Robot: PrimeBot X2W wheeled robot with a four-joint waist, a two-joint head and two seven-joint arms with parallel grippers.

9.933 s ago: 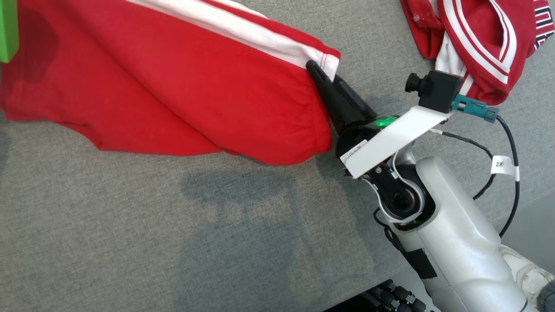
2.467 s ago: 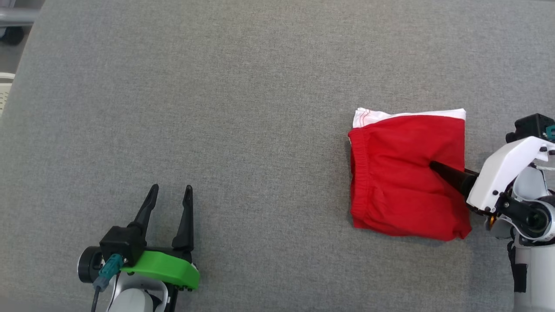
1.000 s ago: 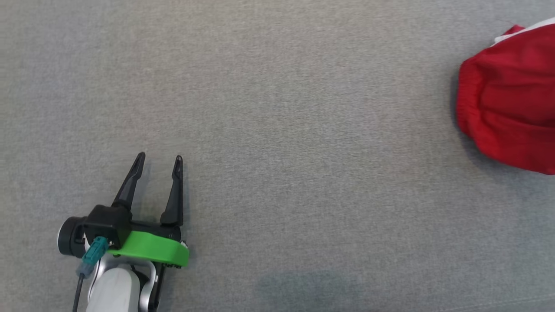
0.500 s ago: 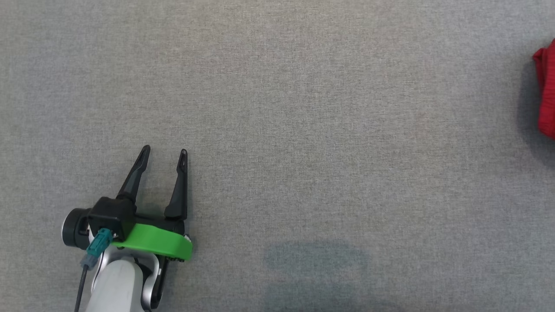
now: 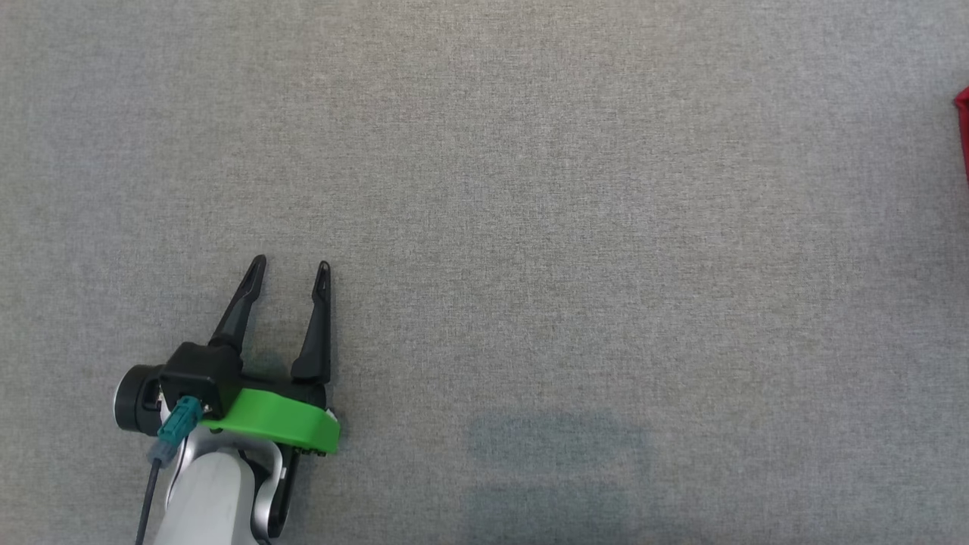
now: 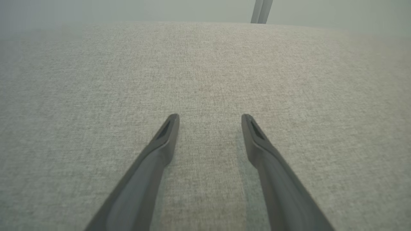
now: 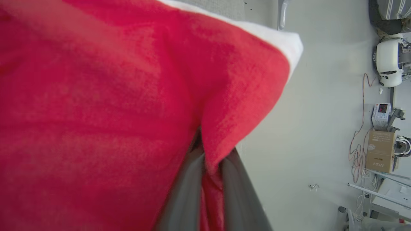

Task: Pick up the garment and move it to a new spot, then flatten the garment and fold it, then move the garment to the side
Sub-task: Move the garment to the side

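Pinching a fold of the red garment [image 7: 96,112], the right gripper [image 7: 201,150] is clamped on bunched cloth with a white band along one edge. A red sliver sits at the head view's far right. Its long axis cannot be told. The left gripper [image 5: 291,269] stands with fingers spread over the grey fabric surface [image 5: 530,227].

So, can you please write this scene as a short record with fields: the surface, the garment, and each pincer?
surface: grey woven cloth, flat
garment: red with a white edge; a red sliver shows at the right edge of the head view
left pincer: open, empty, at the lower left of the head view, over the surface
right pincer: shut on the garment, red cloth pinched between its fingers
task stage: garment held, not yet set down
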